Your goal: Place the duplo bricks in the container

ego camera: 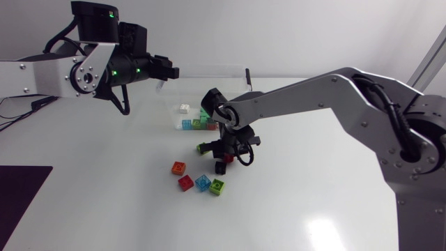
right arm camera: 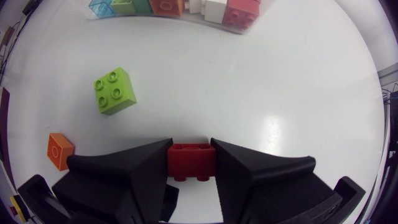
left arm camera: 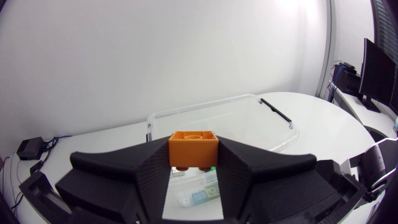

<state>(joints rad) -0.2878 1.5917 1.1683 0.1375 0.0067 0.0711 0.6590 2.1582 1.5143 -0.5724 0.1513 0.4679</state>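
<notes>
My left gripper (left arm camera: 193, 163) is shut on an orange brick (left arm camera: 193, 148) and hangs in the air over the near rim of the clear container (left arm camera: 273, 112). In the head view this gripper (ego camera: 169, 70) is at the container's (ego camera: 240, 78) left end. My right gripper (right arm camera: 191, 144) is down on the table, its fingers pressed on both sides of a red brick (right arm camera: 191, 162). From above, the right gripper (ego camera: 224, 159) stands just in front of the container. Several bricks lie inside the container (right arm camera: 249, 23).
Loose bricks lie on the table around the right gripper: a green one (right arm camera: 115, 91) ahead of it, an orange one (right arm camera: 59, 150) beside it. In the head view an orange (ego camera: 178, 167), a red (ego camera: 185, 183), a blue (ego camera: 203, 183) and a green brick (ego camera: 218, 187) sit in a cluster.
</notes>
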